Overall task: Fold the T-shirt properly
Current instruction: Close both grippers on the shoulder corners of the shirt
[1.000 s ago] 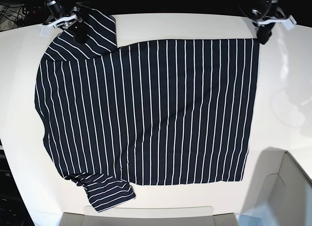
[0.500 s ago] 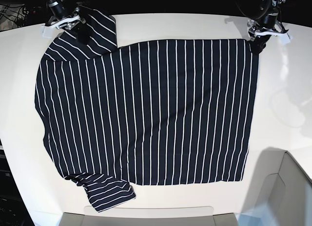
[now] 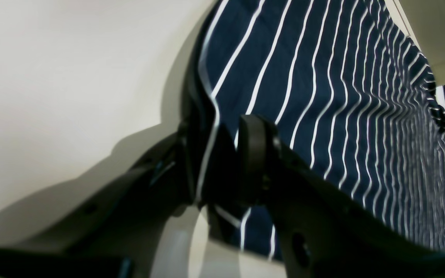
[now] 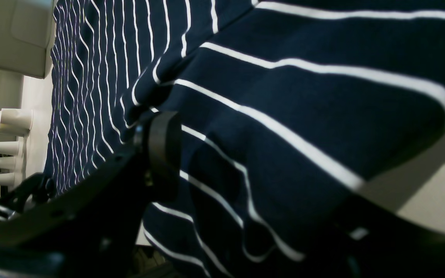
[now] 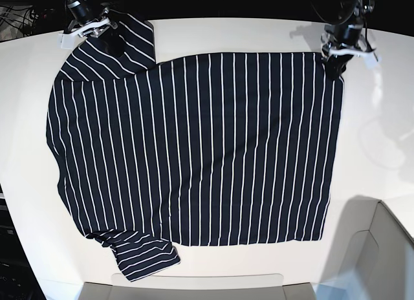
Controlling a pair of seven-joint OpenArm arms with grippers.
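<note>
On the white table (image 5: pixel 194 35) your T-shirt (image 5: pixel 194 151) lies spread flat, hem edge toward the base view's right, sleeves at the far-left and near-left corners. Compared with a second ago, your left gripper (image 5: pixel 336 62) has moved inward from beyond the far hem corner and now sits on that corner; in the left wrist view its two black fingers (image 3: pixel 253 154) straddle the cloth's edge at a narrow gap with the fabric running between them (whether they actually pinch it, you cannot tell). Your right gripper (image 5: pixel 107 38) has shifted only slightly and stays on the folded far sleeve; in the right wrist view one black finger (image 4: pixel 162 150) presses on the cloth while the other is hidden by fabric, so the jaws stand fairly wide around bunched sleeve. The shirt itself has not moved. Its fabric is soft, dark navy knit with thin, evenly spaced white stripes, rippling gently near both grippers; the near sleeve is crumpled under itself. The tabletop is smooth and matte.
</note>
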